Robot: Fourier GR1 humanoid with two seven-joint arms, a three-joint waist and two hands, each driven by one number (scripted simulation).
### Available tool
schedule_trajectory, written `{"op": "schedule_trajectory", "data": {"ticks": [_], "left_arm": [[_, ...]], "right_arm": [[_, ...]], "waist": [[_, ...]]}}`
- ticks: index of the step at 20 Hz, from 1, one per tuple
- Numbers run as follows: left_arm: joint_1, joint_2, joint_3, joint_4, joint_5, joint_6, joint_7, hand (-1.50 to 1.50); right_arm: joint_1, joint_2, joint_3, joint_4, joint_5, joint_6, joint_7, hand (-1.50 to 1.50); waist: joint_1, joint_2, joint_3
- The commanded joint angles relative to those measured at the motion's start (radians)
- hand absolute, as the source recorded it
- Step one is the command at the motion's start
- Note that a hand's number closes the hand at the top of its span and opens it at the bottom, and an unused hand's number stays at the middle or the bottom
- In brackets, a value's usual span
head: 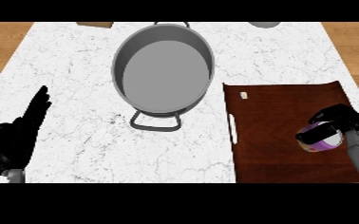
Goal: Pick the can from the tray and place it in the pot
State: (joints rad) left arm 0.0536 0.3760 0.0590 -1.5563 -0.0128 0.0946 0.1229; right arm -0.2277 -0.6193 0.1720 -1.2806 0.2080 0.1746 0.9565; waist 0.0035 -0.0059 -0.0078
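A purple and white can (319, 141) lies on the dark brown tray (280, 123) near its right side. My right hand (338, 117) is curled round the can from the right, with its fingers over the top of it. A large grey pot (163, 69) with two loop handles stands on the marble counter at the centre, with nothing inside. My left hand (24, 123) rests open at the left edge, fingers pointing up, far from the pot and tray.
A brown block (95, 24) lies at the counter's far edge on the left, and a grey round object (264, 24) shows at the far edge on the right. Wooden floor shows beyond both sides of the white marble counter (70, 66).
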Motion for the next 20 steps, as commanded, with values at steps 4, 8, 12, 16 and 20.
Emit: {"op": "schedule_trajectory", "data": {"ticks": [4, 8, 12, 16, 20], "left_arm": [[-0.064, -0.014, 0.015, 0.049, -0.018, -0.012, 0.008, 0.0], [-0.095, -0.029, -0.05, 0.039, -0.021, -0.057, -0.011, 0.0], [-0.122, -0.044, -0.092, 0.044, -0.039, -0.068, -0.001, 0.0], [-0.138, -0.041, -0.063, 0.077, -0.041, -0.045, 0.022, 0.0], [-0.126, -0.053, -0.06, 0.067, -0.06, -0.013, 0.022, 0.0]], "right_arm": [[-0.048, 0.133, 0.124, -0.1, 0.097, 0.019, 0.017, 1.5], [-0.222, 0.298, 0.405, -0.255, 0.176, 0.107, -0.111, 1.5], [-0.384, 0.466, 0.619, -0.258, 0.303, 0.134, -0.087, 1.5], [-0.556, 0.611, 0.747, -0.198, 0.453, 0.048, 0.008, 1.5], [-0.714, 0.616, 0.789, -0.211, 0.543, -0.074, 0.101, 1.5]], "waist": [[0.01, 0.006, 0.007], [0.173, 0.014, 0.002], [0.177, 0.013, 0.001], [0.12, 0.009, 0.003], [0.093, 0.0, 0.005]]}}
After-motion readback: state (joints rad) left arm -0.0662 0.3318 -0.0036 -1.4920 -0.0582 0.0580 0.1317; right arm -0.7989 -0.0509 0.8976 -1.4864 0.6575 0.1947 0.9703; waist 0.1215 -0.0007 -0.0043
